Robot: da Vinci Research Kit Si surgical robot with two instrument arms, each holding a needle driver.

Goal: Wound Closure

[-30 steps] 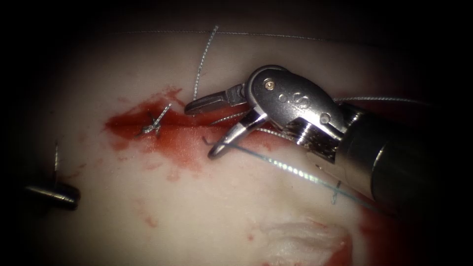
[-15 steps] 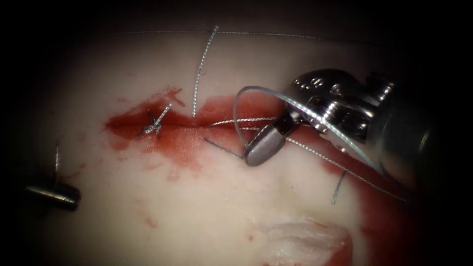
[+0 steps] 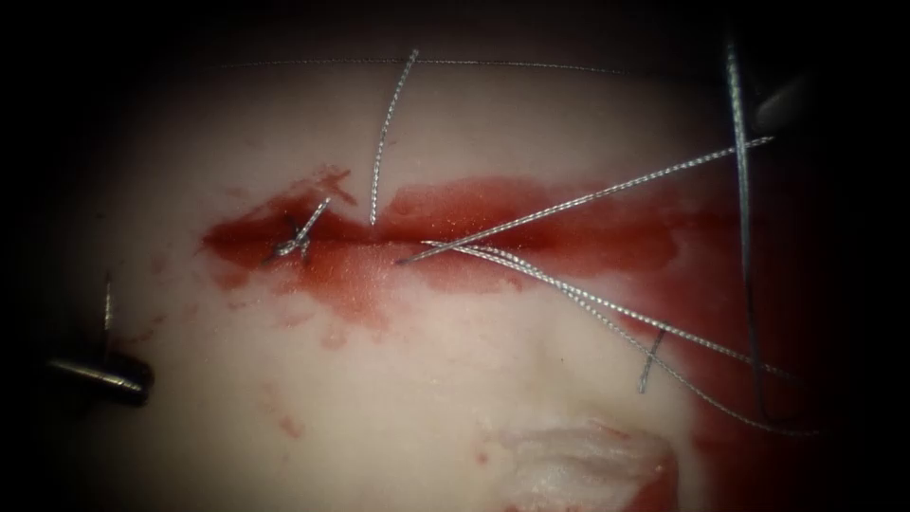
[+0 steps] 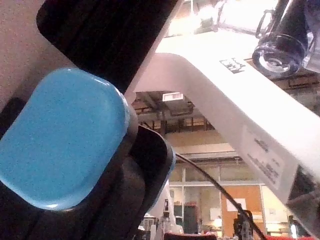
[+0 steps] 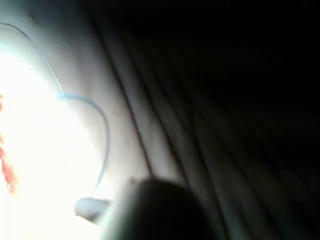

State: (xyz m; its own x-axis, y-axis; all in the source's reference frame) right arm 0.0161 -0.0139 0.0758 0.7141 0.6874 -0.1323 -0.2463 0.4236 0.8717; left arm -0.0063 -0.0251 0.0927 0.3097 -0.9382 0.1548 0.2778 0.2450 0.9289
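The tissue [image 3: 427, 379] carries a horizontal cut [image 3: 474, 237] soaked in red fluid [image 3: 351, 270]. A tied knot [image 3: 294, 242] with short ends sits at the cut's left end. Thread [image 3: 578, 201] leaves the cut near its middle and runs taut up to the right, toward the dim tip of my right tool [image 3: 779, 102]. Two more strands [image 3: 607, 308] trail to the lower right, and one strand [image 3: 742, 209] hangs nearly vertical at the right. My left tool [image 3: 100, 374] rests low at the left, away from the cut, with a short thread end [image 3: 107, 305] above it. I cannot tell where the needle is.
A loose strand [image 3: 384, 142] lies above the cut, and a thin line of thread [image 3: 427, 64] crosses the far tissue. A pale raised fold [image 3: 578, 465] sits at the front edge. In the right wrist view a thread loop [image 5: 102, 145] curves over the pale tissue [image 5: 40, 150].
My right tool has left the cut's middle and drawn back to the upper right, and the strands from the cut now stretch straight. The left tool has stayed put.
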